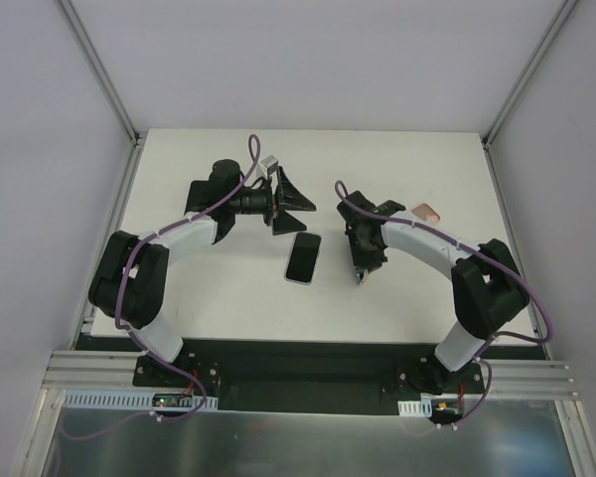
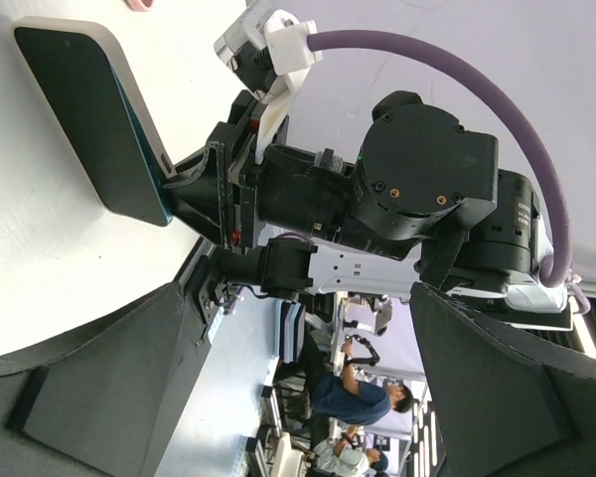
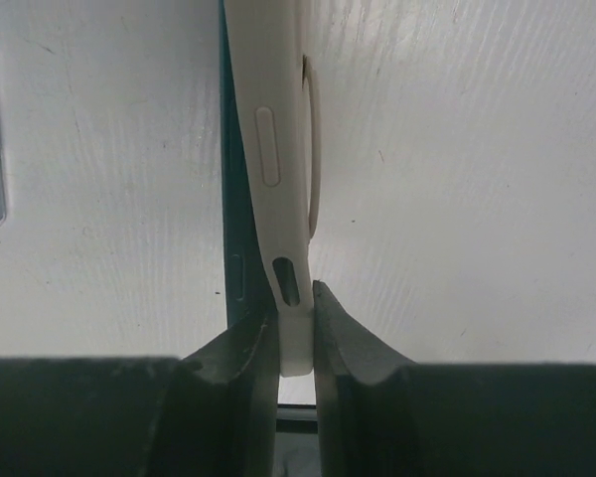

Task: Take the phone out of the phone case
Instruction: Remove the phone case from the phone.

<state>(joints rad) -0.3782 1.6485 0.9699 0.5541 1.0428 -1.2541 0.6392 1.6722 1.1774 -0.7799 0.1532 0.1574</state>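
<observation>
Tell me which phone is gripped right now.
The phone in the cream case, clamped by its end in the right gripper. The other phone lies flat on the table, untouched.

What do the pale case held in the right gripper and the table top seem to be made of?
The case looks like soft silicone or matte plastic. It is cream, shows no glare, and has rounded moulded button bumps. The table top looks like white painted wood or laminate, with fine streaks, small specks and a dull sheen. Neither is certain from the look alone.
</observation>
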